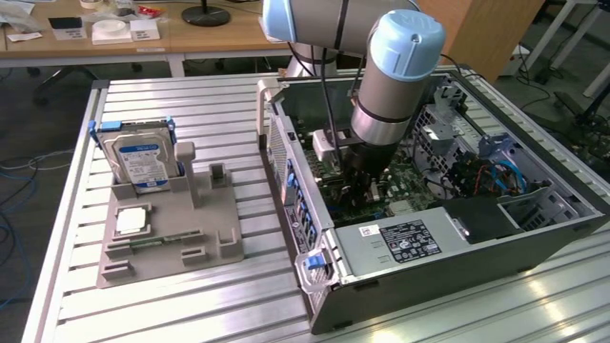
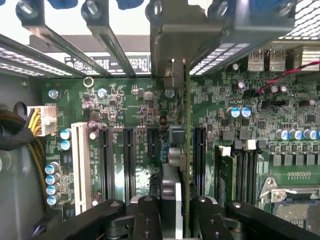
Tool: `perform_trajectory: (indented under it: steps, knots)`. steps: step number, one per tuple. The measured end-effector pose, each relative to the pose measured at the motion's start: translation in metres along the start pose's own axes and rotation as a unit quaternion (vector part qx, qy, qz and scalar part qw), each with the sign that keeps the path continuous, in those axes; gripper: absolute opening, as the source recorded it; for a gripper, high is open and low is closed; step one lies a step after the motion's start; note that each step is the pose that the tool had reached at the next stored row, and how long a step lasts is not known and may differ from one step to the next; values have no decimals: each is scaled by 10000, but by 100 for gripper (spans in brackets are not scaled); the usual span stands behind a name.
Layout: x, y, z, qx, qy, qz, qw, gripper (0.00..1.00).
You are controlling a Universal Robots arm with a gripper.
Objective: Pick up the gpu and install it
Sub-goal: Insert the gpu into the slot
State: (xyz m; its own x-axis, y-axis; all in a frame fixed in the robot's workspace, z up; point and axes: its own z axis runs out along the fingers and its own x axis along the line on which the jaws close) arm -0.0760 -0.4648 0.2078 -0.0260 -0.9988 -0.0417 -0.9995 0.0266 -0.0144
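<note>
In the wrist view the gpu point(image 2: 187, 125) is seen edge-on as a thin green card. Its silver end bracket point(image 2: 172, 47) is at the case wall and its dark cooler point(image 2: 170, 192) faces one finger. My gripper point(image 2: 175, 212) is shut on it, with the black fingers point(image 2: 148, 216) on either side of the card. The card stands upright over the motherboard point(image 2: 130, 105), in line with the black expansion slots point(image 2: 150, 155). I cannot tell whether it touches a slot. In the exterior view my gripper point(image 1: 361, 187) reaches down inside the open computer case point(image 1: 286, 179).
Left of the case in the exterior view, a grey holder point(image 1: 219, 236) carries an upright hard drive point(image 1: 141, 161), a memory stick point(image 1: 157, 241) and a white square part point(image 1: 131, 220). A power supply point(image 1: 405, 243) and a drive cage point(image 1: 533, 211) crowd the case. Capacitors and a white connector point(image 2: 46, 120) stand near the slots.
</note>
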Motion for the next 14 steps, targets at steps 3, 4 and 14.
perform_trajectory:
  steps: [3,4,14]
  knots:
    - [0,-2,1,0,-1,-2,10000,28]
    - [0,-2,1,0,-1,-2,10000,28]
    - [-3,-4,-17,18,-6,-3,10000,35]
